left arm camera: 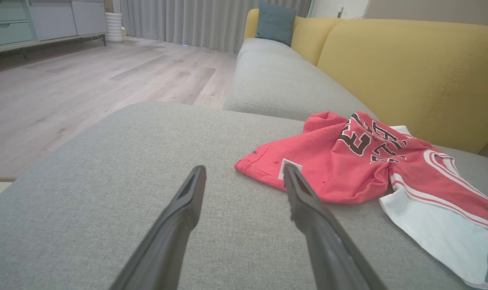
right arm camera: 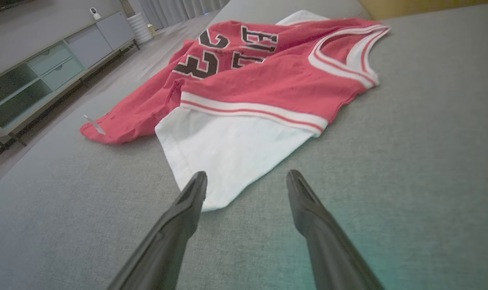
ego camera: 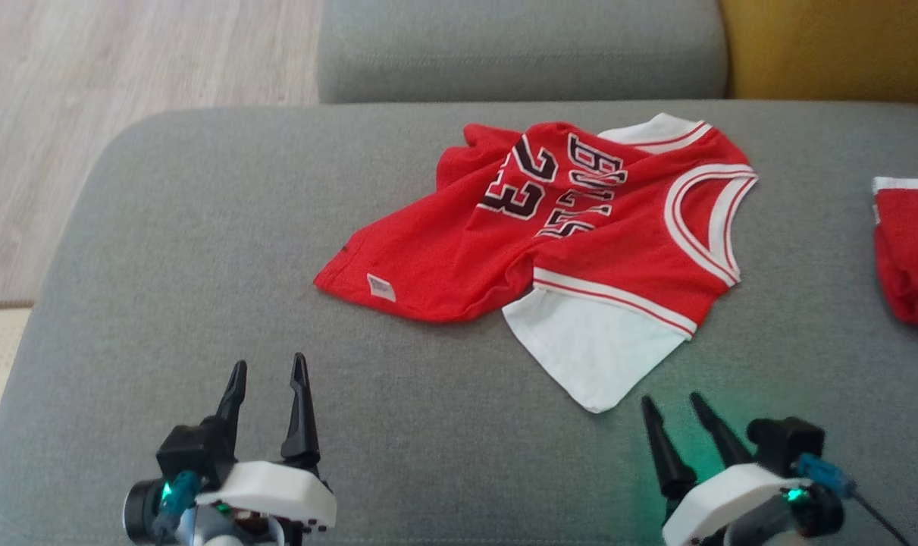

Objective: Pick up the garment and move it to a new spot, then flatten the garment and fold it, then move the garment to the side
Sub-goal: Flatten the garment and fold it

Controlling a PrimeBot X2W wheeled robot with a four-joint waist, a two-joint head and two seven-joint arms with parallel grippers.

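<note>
The garment (ego camera: 572, 235) is a red basketball jersey with white trim, black "23" lettering and a white sleeve part. It lies crumpled on the grey sofa cushion (ego camera: 201, 265), right of centre. My left gripper (ego camera: 269, 368) stands open near the cushion's front left, clear of the cloth. In the left wrist view the garment (left arm camera: 348, 161) lies just beyond the left gripper (left arm camera: 246, 173), off its right finger. My right gripper (ego camera: 675, 400) is open too, just in front of the white sleeve corner. Seen from the right wrist, the garment (right arm camera: 260, 80) spreads ahead of the right gripper (right arm camera: 248, 179), nothing between the fingers.
A second red cloth item (ego camera: 910, 250) lies at the cushion's right edge. Behind stand a further grey cushion (ego camera: 519, 45) and a yellow sofa back (ego camera: 838, 45). Wooden floor (ego camera: 87, 91) drops off to the left. A low cabinet (right arm camera: 46, 72) stands across the room.
</note>
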